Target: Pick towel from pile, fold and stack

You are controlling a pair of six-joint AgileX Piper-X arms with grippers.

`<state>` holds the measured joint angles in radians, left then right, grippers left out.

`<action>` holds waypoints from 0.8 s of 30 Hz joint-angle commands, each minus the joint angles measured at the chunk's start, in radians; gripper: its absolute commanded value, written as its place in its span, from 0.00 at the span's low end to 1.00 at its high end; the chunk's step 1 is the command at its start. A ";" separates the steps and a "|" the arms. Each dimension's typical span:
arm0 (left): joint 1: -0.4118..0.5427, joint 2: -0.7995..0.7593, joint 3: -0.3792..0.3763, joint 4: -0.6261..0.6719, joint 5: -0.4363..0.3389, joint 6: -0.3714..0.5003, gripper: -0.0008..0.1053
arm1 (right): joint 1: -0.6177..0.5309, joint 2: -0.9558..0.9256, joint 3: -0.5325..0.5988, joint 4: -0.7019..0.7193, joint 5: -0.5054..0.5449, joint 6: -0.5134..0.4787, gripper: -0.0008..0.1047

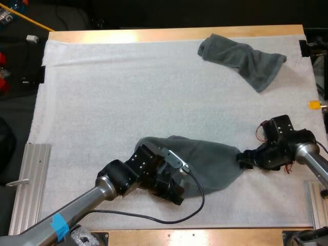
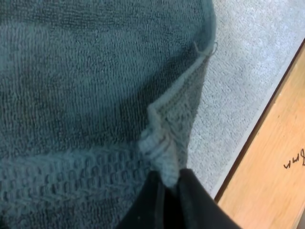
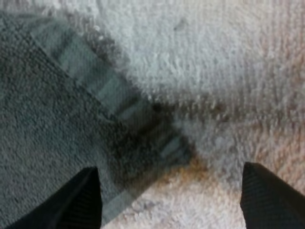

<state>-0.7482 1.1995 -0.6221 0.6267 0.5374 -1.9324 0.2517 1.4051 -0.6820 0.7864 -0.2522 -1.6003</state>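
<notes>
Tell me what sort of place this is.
Probably a robotics lab bench: the left gripper pinching a grey-green towel, the right gripper open at its corner, over a white mat on a wooden table with metal rails at its sides.

High camera looks forward and down over table [image 1: 169, 35], both wrist cameras close above near towel [image 1: 215, 161]

A dark grey-green towel [image 1: 210, 159] is lying spread out, one bunched corner sitting pinched in the left gripper [image 2: 167, 191] jaws, its banded opposite corner lying between the parted right gripper [image 3: 169, 191] jaws. A crumpled towel [image 1: 243, 60] is lying well beyond the right jaws.
</notes>
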 commanded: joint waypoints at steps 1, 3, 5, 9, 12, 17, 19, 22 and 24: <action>-0.005 -0.007 -0.007 0.005 -0.008 0.006 0.01 | -0.005 -0.003 0.000 -0.024 -0.033 -0.009 0.58; -0.005 -0.007 -0.007 0.005 -0.008 0.006 0.01 | -0.005 0.001 0.000 -0.044 -0.058 0.010 0.58; -0.005 -0.007 -0.007 0.005 -0.008 0.006 0.01 | -0.005 0.008 0.000 -0.056 -0.064 0.025 0.58; -0.005 -0.007 -0.007 0.005 -0.008 0.006 0.01 | -0.005 0.042 0.000 -0.065 -0.073 0.052 0.58; -0.005 -0.007 -0.007 0.005 -0.008 0.006 0.01 | -0.005 0.069 0.000 -0.070 -0.101 0.055 0.58; -0.005 -0.007 -0.007 0.005 -0.008 0.006 0.01 | -0.002 0.088 0.000 -0.070 -0.112 0.055 0.53; -0.005 -0.007 -0.007 0.005 -0.008 0.006 0.01 | -0.002 0.089 0.000 -0.070 -0.112 0.060 0.42; -0.005 -0.007 -0.007 0.005 -0.008 0.006 0.01 | -0.002 0.089 0.000 -0.070 -0.112 0.060 0.33; -0.005 -0.007 -0.007 0.005 -0.008 0.006 0.01 | -0.002 0.089 0.000 -0.077 -0.112 0.060 0.34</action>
<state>-0.7482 1.1995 -0.6221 0.6267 0.5374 -1.9324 0.2501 1.4852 -0.6875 0.7152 -0.3352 -1.5404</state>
